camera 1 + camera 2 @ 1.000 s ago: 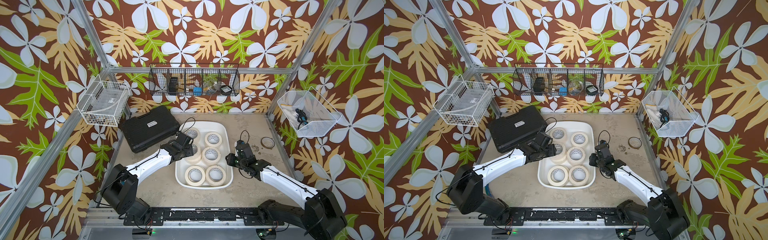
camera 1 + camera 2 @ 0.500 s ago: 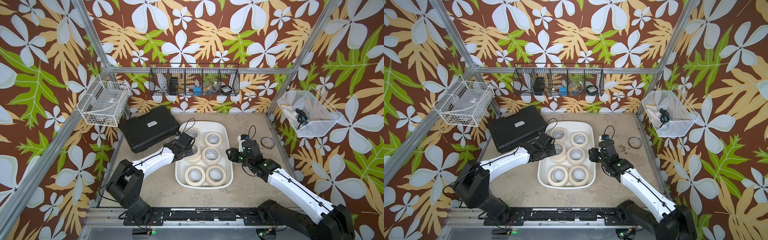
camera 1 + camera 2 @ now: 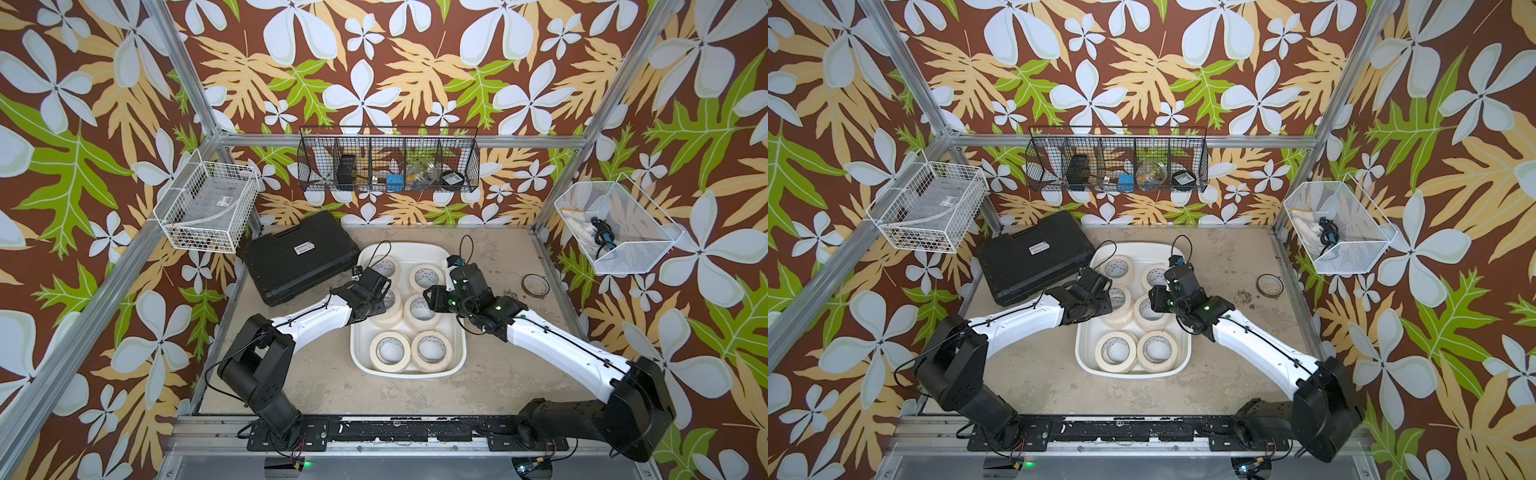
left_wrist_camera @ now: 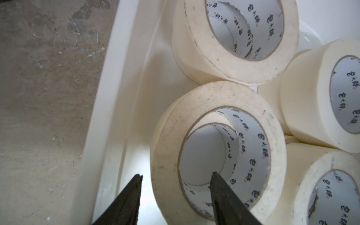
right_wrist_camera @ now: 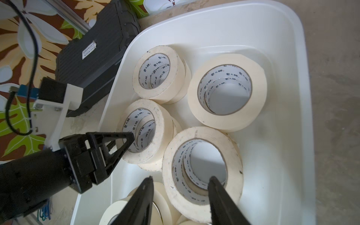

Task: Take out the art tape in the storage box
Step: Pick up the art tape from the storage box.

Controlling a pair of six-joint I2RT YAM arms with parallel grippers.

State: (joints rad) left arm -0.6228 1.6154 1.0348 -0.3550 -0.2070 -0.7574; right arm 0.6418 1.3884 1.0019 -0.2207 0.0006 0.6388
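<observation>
Cores face up. By storage box (image 4: 116, 58) wall, left tool (image 4: 176, 174) released, astride art tape roll (image 4: 214, 93) rim, one finger in core. Right tool (image 5: 180, 177) released, likewise astride neighbouring roll (image 5: 200, 132).

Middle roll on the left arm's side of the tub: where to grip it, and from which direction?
The art tape roll lies hole up, neighbours crowding two sides. Pinch its ring wall from above: one finger in the core, one outside by the storage box wall.
</observation>
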